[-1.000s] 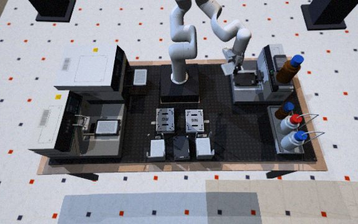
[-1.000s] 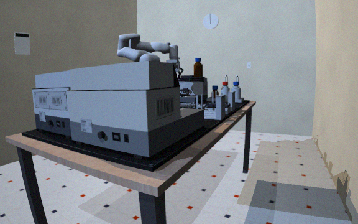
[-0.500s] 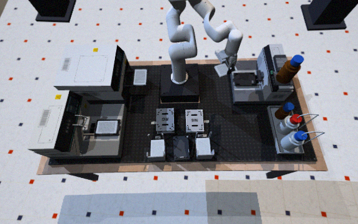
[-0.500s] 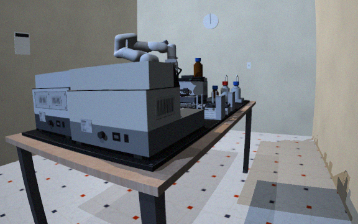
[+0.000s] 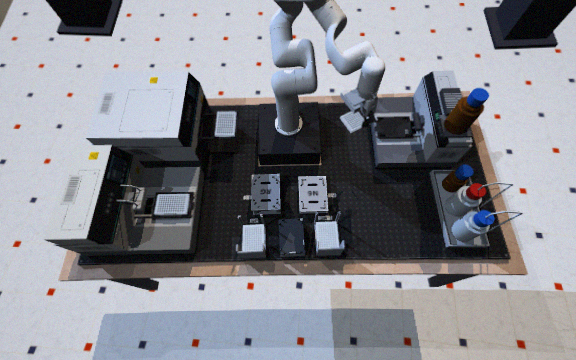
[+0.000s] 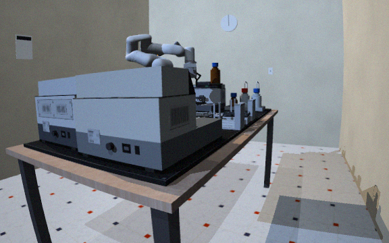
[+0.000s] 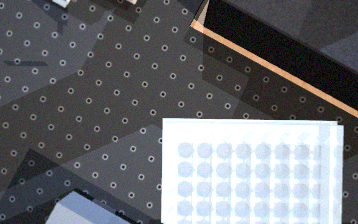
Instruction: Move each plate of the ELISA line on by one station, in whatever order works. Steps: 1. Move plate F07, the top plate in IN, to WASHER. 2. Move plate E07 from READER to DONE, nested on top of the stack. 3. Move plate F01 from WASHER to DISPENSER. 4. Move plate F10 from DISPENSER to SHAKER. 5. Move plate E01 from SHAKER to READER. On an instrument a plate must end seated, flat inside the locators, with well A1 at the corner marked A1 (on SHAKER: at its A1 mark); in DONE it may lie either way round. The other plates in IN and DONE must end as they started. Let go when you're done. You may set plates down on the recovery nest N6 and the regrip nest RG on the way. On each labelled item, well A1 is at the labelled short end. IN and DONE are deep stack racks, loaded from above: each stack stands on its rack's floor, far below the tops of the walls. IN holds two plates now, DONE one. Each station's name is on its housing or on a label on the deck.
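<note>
A white tiled floor [image 5: 288, 320] dotted with small red and dark squares runs along the near edge of the top view, crossed by pale grey and beige patches. On it stands a wooden table [image 5: 288, 270] on dark legs, carrying a black perforated deck [image 5: 388, 210].

Along the deck's near edge stand two stack racks, each showing a white plate [image 5: 253, 238] and [image 5: 327, 235], with a dark block [image 5: 291, 237] between them. Just behind lie two grey nests [image 5: 265, 192] and [image 5: 313, 193]. At the left a large grey instrument holds a plate [image 5: 172, 204] in its bay; behind it a second housing has another plate [image 5: 225, 123] on its ledge. At the right a tray [image 5: 438, 210] holds capped bottles.

Farther back, the white arm rises from a black pedestal [image 5: 313, 155]. Its gripper [image 5: 363, 112] is clamped on a white well plate [image 5: 353, 121], held tilted in the air above the deck, just left of the right-hand instrument [image 5: 398, 150], whose platform is bare and dark. The plate's label cannot be read.

Beyond, a brown wall and a pale wall with a round clock [image 6: 229, 23] close the room.
</note>
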Available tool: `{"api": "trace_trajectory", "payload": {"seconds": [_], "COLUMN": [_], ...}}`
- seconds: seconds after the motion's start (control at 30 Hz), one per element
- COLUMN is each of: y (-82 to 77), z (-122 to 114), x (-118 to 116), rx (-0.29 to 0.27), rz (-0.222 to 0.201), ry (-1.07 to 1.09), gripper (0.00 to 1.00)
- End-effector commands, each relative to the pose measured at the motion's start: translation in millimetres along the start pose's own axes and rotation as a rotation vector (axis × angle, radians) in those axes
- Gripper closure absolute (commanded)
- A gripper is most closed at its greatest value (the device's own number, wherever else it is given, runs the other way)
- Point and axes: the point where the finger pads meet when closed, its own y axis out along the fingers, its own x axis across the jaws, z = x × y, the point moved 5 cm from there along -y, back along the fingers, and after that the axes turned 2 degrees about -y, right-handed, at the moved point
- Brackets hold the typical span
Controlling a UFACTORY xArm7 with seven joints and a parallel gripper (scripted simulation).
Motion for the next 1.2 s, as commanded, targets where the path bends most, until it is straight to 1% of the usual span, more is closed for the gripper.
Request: {"api": "trace_trajectory", "payload": {"seconds": [0.0, 0.43, 0.5, 0.73, 1.0, 1.07, 1.17], "y": [-1.5, -1.4, -1.4, -1.5, -1.5, -1.5, -1.5], "z": [6, 39, 39, 55, 75, 75, 83], "x": [-6, -33, -33, -47, -65, -65, -71], "rx": [-0.003, -0.003, -0.003, -0.003, -0.002, -0.002, -0.002], "rz": [0.002, 0.003, 0.003, 0.003, 0.003, 0.003, 0.003], "ry": [-0.005, -0.131, -0.131, -0.13, -0.224, -0.224, -0.256], "gripper": [1.0, 1.0, 1.0, 1.0, 1.0, 1.0, 1.0]}}
